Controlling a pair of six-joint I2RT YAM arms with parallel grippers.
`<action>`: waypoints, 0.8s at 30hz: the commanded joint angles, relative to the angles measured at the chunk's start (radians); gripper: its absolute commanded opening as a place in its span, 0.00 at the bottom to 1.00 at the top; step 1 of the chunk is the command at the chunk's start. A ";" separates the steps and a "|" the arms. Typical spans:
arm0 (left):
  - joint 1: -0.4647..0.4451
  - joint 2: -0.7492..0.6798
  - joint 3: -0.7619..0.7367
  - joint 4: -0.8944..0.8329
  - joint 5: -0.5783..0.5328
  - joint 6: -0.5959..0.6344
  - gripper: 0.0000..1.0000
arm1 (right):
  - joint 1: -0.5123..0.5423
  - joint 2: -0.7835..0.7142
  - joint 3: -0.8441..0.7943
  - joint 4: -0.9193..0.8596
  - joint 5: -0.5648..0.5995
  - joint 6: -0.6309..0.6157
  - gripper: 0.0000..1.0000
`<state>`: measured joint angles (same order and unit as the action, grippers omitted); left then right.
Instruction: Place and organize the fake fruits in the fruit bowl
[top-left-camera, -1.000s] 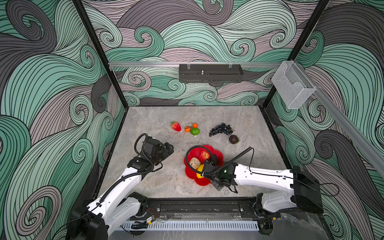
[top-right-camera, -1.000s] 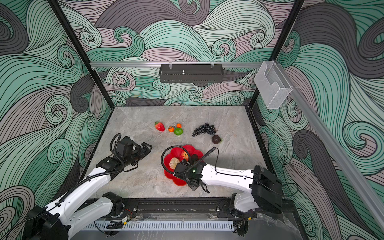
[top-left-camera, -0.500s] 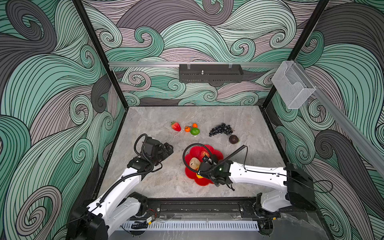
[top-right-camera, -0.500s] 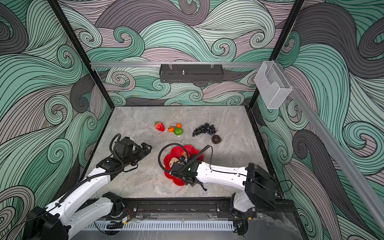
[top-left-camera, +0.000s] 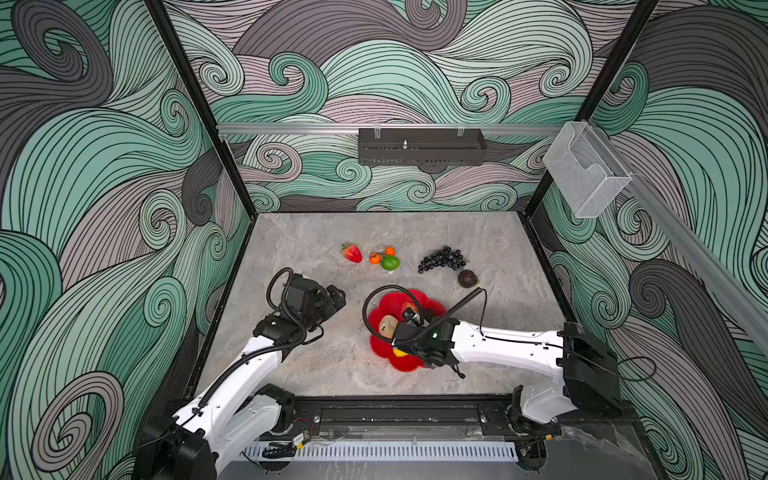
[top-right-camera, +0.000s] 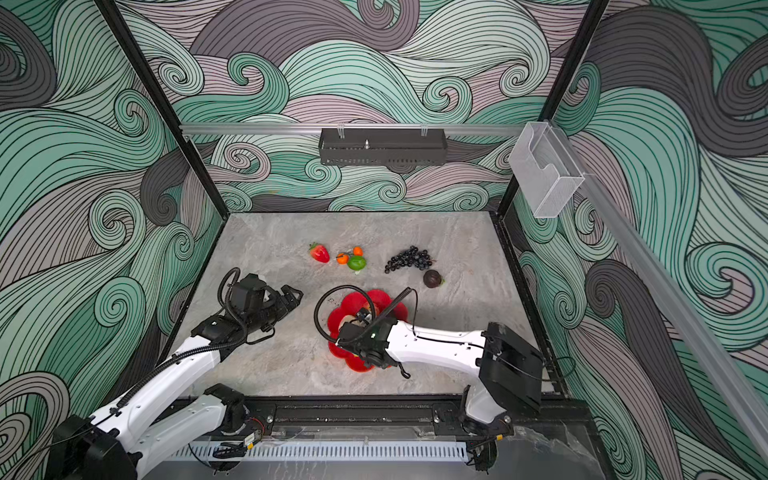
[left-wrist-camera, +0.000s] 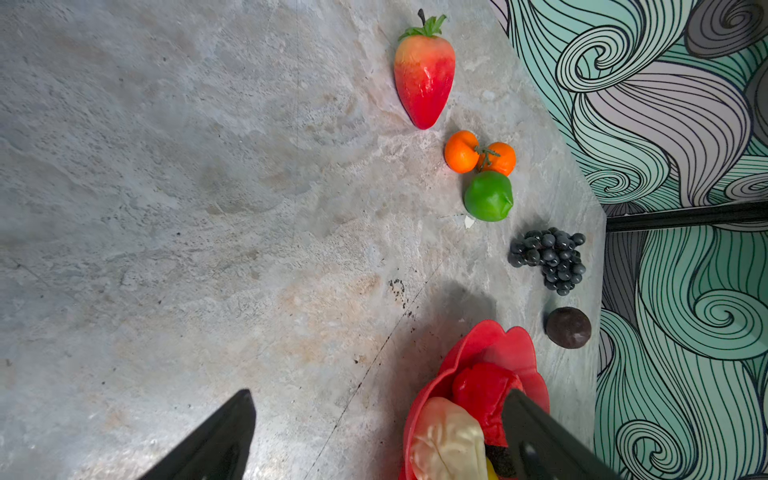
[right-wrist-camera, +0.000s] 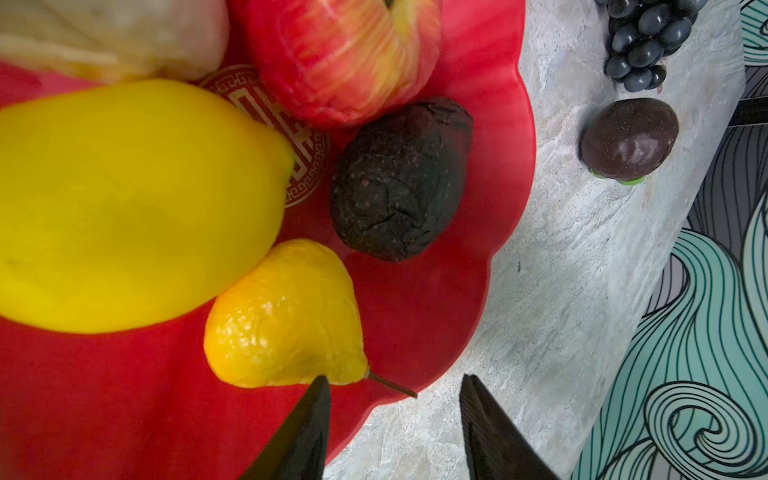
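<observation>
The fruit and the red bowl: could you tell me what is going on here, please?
The right gripper hangs open and empty over the rim of the red bowl, which holds a lemon, a pear, an apple and a dark lump. The left gripper hovers open beside the bowl, holding nothing. A strawberry, two oranges, a lime, grapes and a dark round fruit lie on the table.

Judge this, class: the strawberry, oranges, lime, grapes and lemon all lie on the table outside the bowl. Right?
Not quite. The lemon lies in the bowl, as the right wrist view shows; the strawberry, oranges, lime and grapes do lie on the table.
</observation>
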<state>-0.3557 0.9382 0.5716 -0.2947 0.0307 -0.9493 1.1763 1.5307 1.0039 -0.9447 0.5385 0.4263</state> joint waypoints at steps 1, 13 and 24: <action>0.008 -0.012 -0.004 -0.017 0.004 0.019 0.95 | -0.025 -0.068 0.006 0.013 -0.061 0.009 0.58; 0.012 -0.021 -0.001 -0.026 0.009 0.023 0.95 | -0.082 -0.048 -0.038 0.142 -0.189 0.051 0.79; 0.014 -0.021 -0.005 -0.023 0.012 0.020 0.95 | -0.079 0.030 -0.040 0.172 -0.179 0.027 0.78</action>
<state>-0.3553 0.9249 0.5713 -0.2996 0.0349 -0.9421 1.0962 1.5452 0.9699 -0.7845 0.3580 0.4595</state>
